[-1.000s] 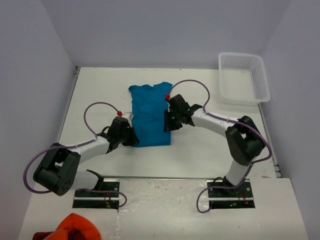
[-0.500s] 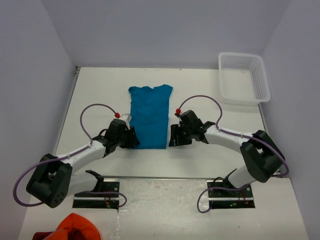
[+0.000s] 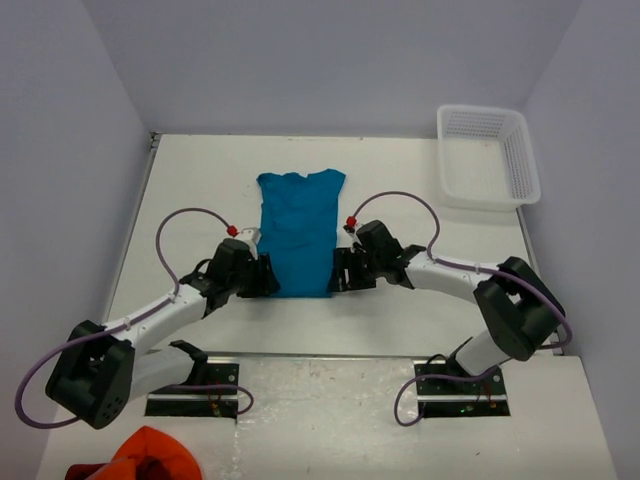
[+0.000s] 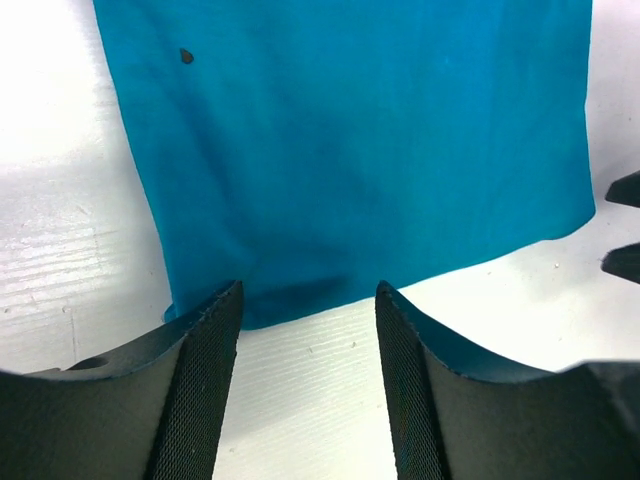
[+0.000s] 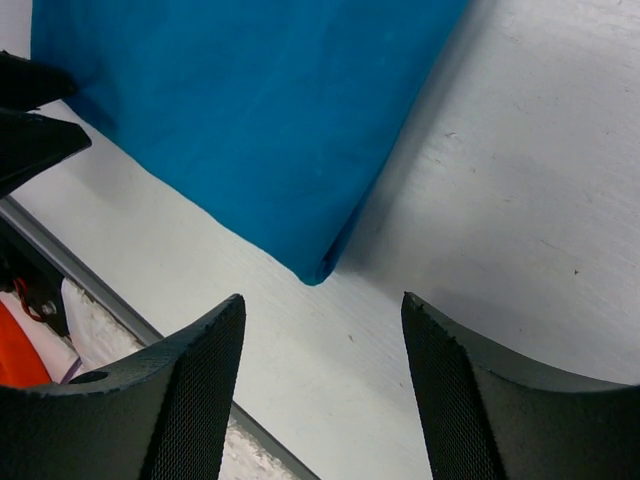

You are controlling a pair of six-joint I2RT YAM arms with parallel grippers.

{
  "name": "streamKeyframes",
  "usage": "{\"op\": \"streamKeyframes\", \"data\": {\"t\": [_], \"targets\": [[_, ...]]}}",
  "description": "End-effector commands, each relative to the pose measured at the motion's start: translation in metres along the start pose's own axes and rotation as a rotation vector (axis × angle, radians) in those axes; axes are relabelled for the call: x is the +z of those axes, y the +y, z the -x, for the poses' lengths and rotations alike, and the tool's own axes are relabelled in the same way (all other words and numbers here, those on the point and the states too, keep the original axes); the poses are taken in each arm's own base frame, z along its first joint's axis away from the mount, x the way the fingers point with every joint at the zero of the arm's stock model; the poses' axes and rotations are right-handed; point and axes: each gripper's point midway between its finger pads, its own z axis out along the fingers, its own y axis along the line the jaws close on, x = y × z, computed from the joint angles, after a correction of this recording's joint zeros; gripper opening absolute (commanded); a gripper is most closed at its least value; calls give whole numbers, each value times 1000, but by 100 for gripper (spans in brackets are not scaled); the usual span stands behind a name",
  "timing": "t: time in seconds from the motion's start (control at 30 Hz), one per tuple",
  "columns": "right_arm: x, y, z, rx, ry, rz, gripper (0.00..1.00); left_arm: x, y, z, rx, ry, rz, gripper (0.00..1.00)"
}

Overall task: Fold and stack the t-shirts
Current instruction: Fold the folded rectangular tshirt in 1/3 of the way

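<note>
White surface point(image 3: 200, 190) carries the teal t-shirt point(image 3: 300, 230), folded narrow, at the centre of the top view. Left tool point(image 3: 266, 278) and right tool point(image 3: 338, 270) flank its lower corners, both with jaws apart and gripping nothing.

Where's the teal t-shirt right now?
Top view: the teal t-shirt lies flat mid-table, collar toward the far wall, its near hem between the left hand and right hand.
</note>
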Motion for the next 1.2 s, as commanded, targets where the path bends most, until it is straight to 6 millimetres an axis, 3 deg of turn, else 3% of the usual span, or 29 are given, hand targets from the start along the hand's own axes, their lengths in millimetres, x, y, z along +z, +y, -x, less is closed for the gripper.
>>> {"op": "streamKeyframes", "data": {"t": [0.0,0.43,0.73,0.93,1.17], "targets": [[6,16,14,2,-26,53,65,-9,-9,17,25,-42,-6,57],[31,3,2,41,18,28,63,-28,-15,36,32,-95,-3,62],[36,1,-6,72,18,23,60,-21,4,30,-52,-72,114,61],[46,-4,-15,91,31,19,52,-24,-1,34,-59,-87,96,61],[44,-3,-24,104,31,21,44,-25,4,36,-53,-90,129,61]]}}
